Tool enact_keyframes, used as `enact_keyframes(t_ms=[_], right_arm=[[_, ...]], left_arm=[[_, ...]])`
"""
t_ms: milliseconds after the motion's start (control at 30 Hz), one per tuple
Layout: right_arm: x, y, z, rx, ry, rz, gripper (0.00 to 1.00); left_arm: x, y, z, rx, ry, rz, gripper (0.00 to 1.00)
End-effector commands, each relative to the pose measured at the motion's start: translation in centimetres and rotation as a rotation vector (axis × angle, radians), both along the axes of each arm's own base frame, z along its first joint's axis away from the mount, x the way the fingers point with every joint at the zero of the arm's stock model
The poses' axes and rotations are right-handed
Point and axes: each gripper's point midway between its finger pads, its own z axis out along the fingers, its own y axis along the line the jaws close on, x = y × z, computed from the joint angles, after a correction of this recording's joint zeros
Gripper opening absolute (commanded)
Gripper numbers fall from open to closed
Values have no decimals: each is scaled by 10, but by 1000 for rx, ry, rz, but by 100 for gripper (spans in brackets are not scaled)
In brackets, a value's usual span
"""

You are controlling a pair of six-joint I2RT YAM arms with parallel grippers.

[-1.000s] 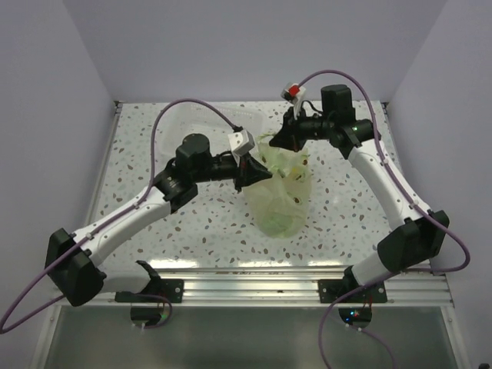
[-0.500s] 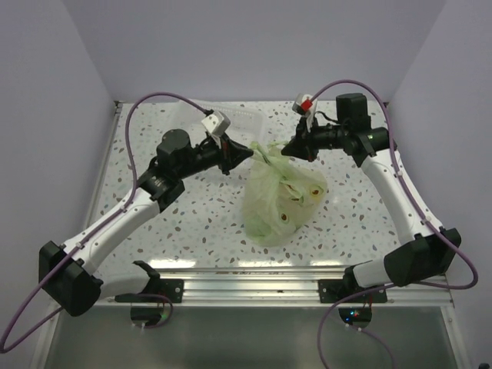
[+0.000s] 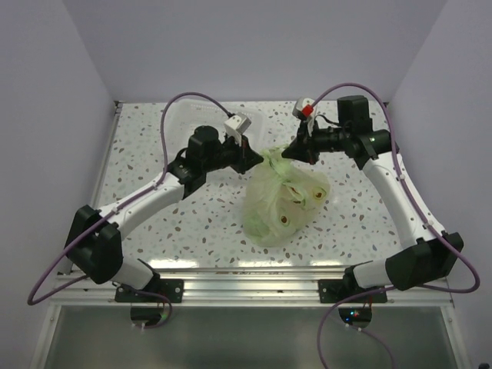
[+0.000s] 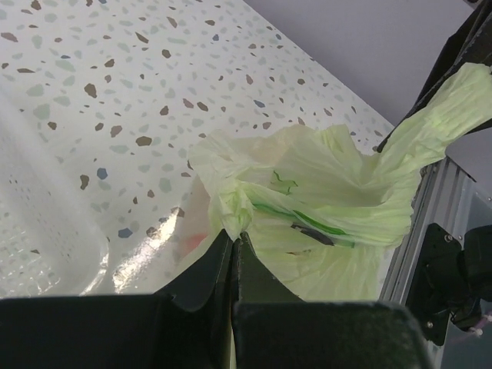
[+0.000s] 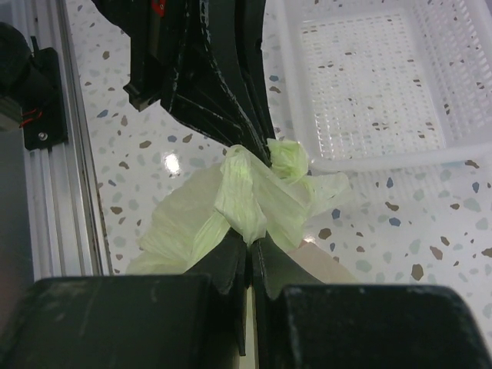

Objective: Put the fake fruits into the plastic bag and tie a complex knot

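**Item:** plastic bag (image 3: 278, 207), pale green, translucent. It stands mid-table, just near of the basket (image 3: 201, 117).
**Contents:** fake fruits (image 3: 290, 218), seen dimly through the film.
**Left gripper** (image 4: 233, 244): jaws pinched tight on the left handle end (image 4: 231, 207).
**Right gripper** (image 5: 250, 247): jaws clamped likewise on the right handle end (image 5: 244, 192).
**Knot** (image 3: 271, 157): bunched between both tips and apparently loose.
**Handling note:** the step is judged to be tightening. Both ends should be drawn apart evenly and level. The grips should be firm, so that the thin film neither slips nor tears.

Jaws of the right gripper (image 5: 249, 247) pinch the twisted plastic bag (image 5: 254, 192), a white basket (image 5: 369, 69) beyond.
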Motion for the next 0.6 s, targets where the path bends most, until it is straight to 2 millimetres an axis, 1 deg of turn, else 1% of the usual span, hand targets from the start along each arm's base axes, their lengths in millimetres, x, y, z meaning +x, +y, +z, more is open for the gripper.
enact_keyframes(t_ms=[0, 33, 67, 100, 167, 200, 267, 300, 367, 433, 467, 500, 533, 567], right_arm=[[-7, 0, 14, 24, -44, 33, 0], [-6, 0, 14, 24, -40, 35, 0], [-7, 1, 15, 25, -44, 40, 0], [-6, 2, 15, 27, -45, 41, 0], [-3, 2, 17, 32, -50, 38, 0], [-2, 3, 18, 35, -50, 40, 0], [0, 3, 19, 36, -53, 38, 0], [0, 4, 19, 38, -51, 42, 0], [1, 5, 20, 40, -54, 41, 0], [3, 4, 22, 38, -61, 34, 0], [3, 4, 22, 39, -60, 33, 0], [3, 4, 22, 39, -59, 31, 0], [4, 4, 22, 39, -64, 27, 0], [5, 3, 22, 38, -62, 23, 0]], left_arm=[[-5, -21, 36, -61, -103, -93, 0], [-7, -25, 36, -54, -109, -112, 0], [-7, -27, 30, -26, -102, -123, 0], [-8, -34, 26, -16, -90, -143, 0], [-9, -37, 19, -5, -61, -153, 0], [-11, -39, 10, 8, -35, -160, 0], [-14, -42, 4, -1, -8, -166, 0], [-20, -45, -4, 5, 14, -183, 0], [-25, -49, -13, 4, 56, -193, 0], [-34, -51, -29, 11, 113, -208, 0], [-37, -55, -26, -26, 129, -218, 0], [-49, -56, -34, -44, 164, -268, 0], [-55, -58, -33, -69, 178, -296, 0], [-59, -64, -16, -153, 159, -334, 0]])
